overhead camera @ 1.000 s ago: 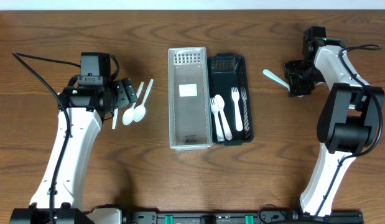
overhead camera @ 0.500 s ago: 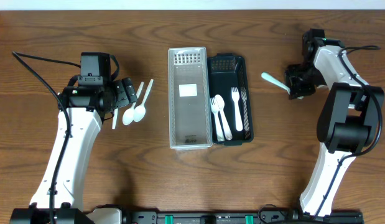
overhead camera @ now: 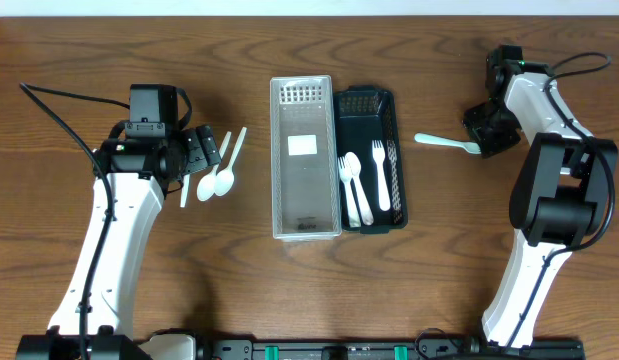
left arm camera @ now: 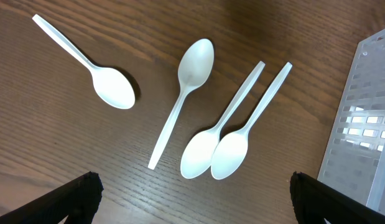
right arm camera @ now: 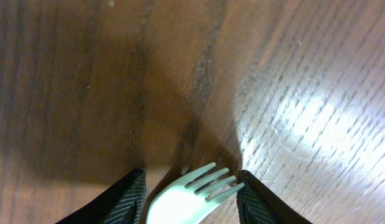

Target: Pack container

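1. Our right gripper (overhead camera: 481, 140) is clamped on the fork (overhead camera: 444, 143), which sticks out toward the trays, above bare table.
2. We carry it level to the dark tray (overhead camera: 400, 170), where other forks lie.
3. We line it up with the tray's length and release low.
4. Our left gripper (overhead camera: 201, 150) hangs wide apart over the loose spoons (left arm camera: 198, 155).

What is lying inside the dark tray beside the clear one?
Three white plastic utensils lie in the dark tray, at its end nearer the robot. Anything beneath them is covered and cannot be seen.
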Controlling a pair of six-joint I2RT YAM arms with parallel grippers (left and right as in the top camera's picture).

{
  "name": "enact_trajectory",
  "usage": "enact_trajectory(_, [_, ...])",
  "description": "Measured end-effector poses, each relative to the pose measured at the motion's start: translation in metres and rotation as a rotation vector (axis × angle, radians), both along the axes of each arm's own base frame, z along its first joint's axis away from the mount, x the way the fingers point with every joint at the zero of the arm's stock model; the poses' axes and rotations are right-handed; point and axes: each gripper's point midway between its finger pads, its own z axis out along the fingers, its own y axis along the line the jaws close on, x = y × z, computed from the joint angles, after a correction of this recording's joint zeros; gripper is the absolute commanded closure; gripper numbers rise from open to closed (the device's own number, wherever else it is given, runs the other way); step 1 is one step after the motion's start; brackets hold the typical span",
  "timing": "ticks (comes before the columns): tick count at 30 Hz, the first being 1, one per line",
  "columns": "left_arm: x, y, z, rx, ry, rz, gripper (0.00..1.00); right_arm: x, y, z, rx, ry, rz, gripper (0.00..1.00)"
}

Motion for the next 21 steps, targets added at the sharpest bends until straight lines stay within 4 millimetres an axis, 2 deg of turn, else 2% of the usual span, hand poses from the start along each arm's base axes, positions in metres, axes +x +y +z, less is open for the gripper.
enact_trajectory(8, [0.000,0.000,0.000,0.000,0.000,0.000,0.02,0.001,0.000,0.000,0.002,0.004,0.075,0.51])
enact_trajectory(12, [0.000,0.000,0.000,0.000,0.000,0.000,0.02,0.001,0.003,0.000,0.020,0.007,0.100,0.46])
enact_trajectory(21, [0.000,0.000,0.000,0.000,0.000,0.000,0.02,-0.011,0.028,-0.001,0.155,0.043,0.037,0.38])
